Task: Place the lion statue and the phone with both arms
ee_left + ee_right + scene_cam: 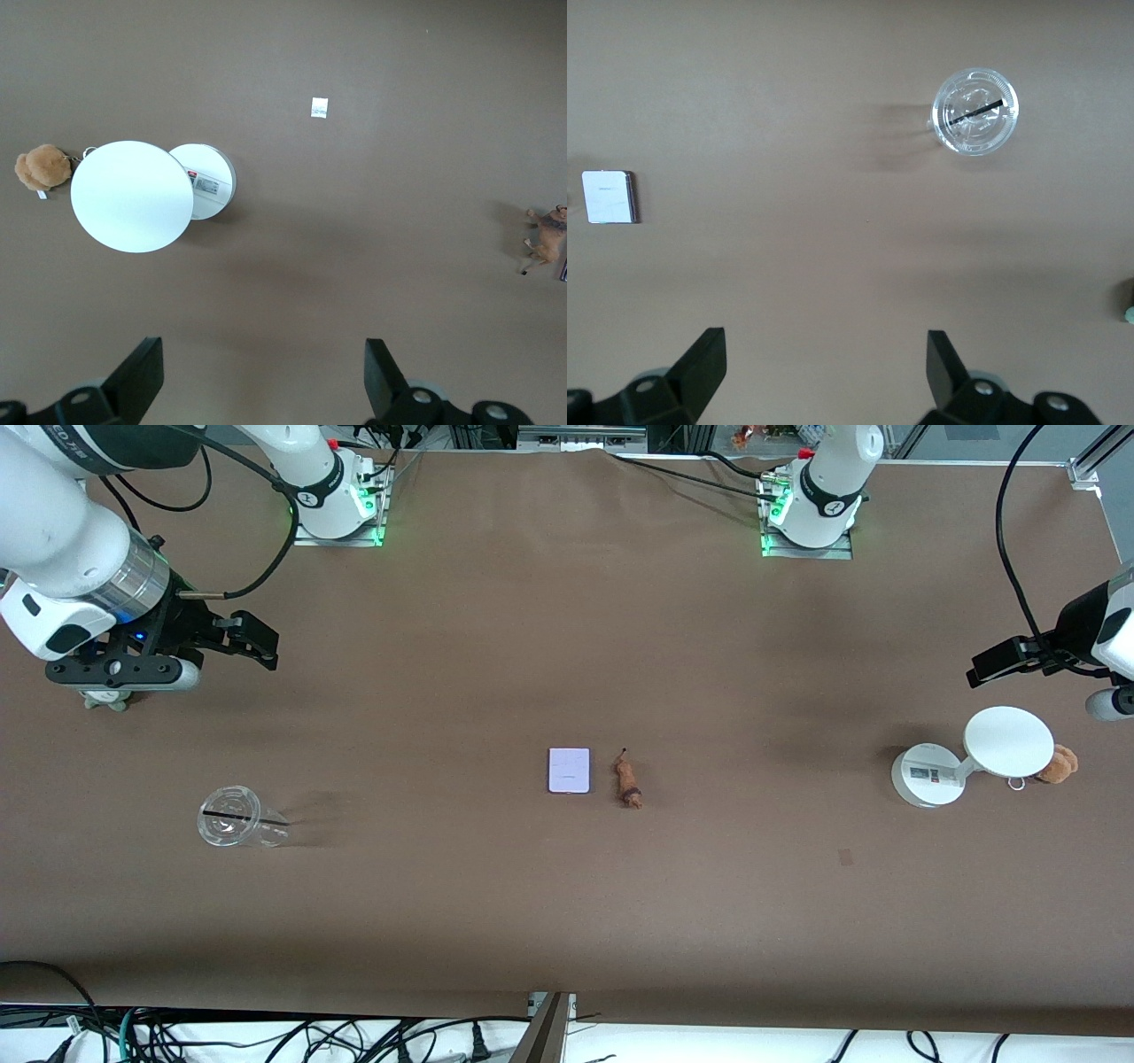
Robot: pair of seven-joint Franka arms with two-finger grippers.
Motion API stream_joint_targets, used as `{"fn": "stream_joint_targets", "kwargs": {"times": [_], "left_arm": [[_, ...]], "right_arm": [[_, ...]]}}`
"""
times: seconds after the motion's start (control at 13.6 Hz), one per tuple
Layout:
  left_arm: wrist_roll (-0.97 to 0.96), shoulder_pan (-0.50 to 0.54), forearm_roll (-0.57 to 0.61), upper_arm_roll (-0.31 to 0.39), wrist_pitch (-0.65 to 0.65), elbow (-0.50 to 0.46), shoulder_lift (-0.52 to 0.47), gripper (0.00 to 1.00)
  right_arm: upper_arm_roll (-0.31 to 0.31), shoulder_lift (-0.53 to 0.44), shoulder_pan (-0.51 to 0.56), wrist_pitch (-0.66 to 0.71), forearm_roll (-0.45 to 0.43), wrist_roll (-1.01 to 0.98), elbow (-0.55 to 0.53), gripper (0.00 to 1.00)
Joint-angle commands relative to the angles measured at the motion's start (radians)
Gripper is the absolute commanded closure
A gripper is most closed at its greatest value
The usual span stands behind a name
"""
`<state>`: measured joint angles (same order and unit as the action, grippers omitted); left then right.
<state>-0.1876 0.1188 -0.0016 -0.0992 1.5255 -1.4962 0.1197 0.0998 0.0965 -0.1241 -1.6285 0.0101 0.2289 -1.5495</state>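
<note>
Lion statue (628, 779) stands upright at mid-table, just beside the phone (569, 771) but not touching it — statue toward the left arm's end, phone lying flat. I note both untouched. My left gripper (261, 376) hangs with fingers wide and nothing held over bare table near the white stand (927, 776), whose disc (1008, 741) partly hides a tan plush (1058, 763). My right gripper (824, 372) is likewise spread wide and empty over the table at the right arm's end — a clear lidded cup (232, 816) stands nearer the front camera.
</note>
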Motion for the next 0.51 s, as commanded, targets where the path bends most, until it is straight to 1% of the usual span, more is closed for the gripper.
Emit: {"fn": "stream_joint_targets", "kwargs": {"times": [0.0,0.44], "left_arm": [[0.023,-0.004,-0.02,0.012,0.016,-0.024,-0.022,0.0],[0.023,0.004,-0.024,0.012,0.018,-0.027,-0.017,0.0]], "right_arm": [[0.001,0.005,0.0,0.004,0.016,0.007,0.014,0.0],[0.001,0.005,0.0,0.004,0.016,0.006,0.014,0.0]]}}
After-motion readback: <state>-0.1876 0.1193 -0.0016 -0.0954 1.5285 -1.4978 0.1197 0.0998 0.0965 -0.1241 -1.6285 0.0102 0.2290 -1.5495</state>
